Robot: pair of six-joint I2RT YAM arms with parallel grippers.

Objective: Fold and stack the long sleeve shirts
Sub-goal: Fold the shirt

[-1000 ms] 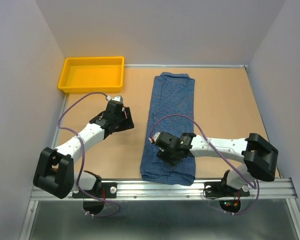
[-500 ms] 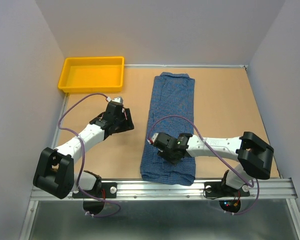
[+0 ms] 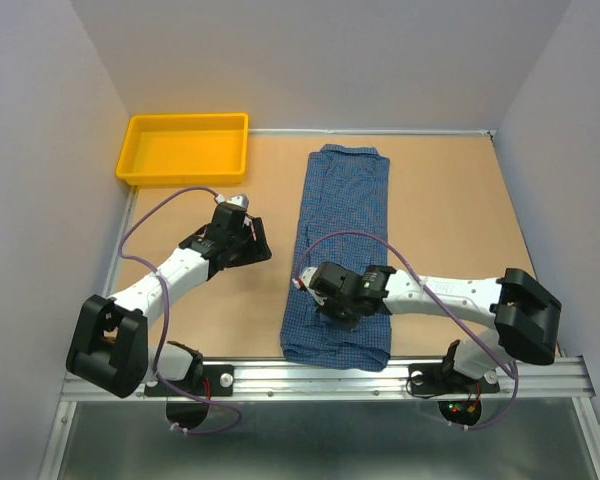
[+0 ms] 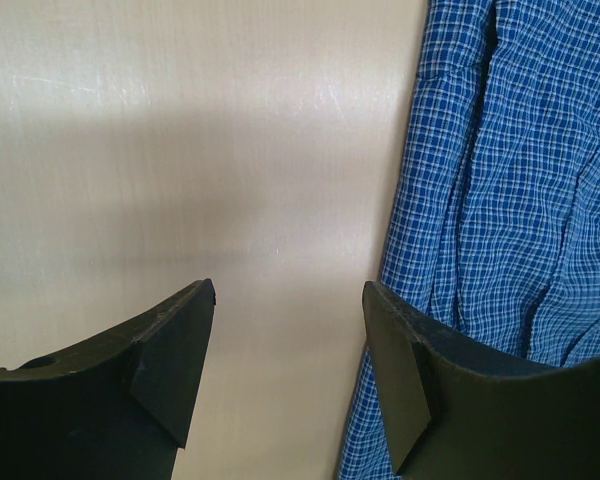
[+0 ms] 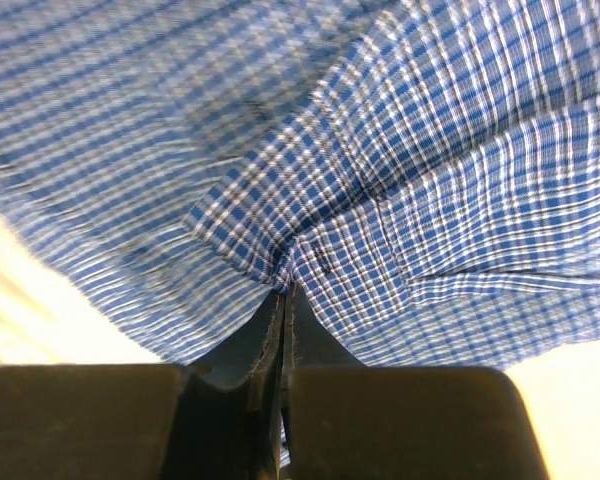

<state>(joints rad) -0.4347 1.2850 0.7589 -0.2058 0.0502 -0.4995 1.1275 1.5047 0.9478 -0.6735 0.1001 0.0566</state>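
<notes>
Shirt (image 3: 347, 195) lies as a long narrow strip mid-worktop (image 3: 450, 210), running near to far. Right tool (image 5: 285, 295) is pressed together, pinching a raised ridge of cloth in the near half. This is likely the grip for a crosswise fold. Left tool (image 4: 288, 300) is spread and empty, over bare worktop just left of the shirt's edge, seemingly standing by to help.

In the top view the right gripper (image 3: 340, 303) covers part of the shirt (image 3: 345, 220) and hides its own fingertips. Buttons are too small to tell. The right wrist view cuts the shirt off at top and both sides, blurred upper left. The left wrist view cuts it off at right and bottom.
</notes>
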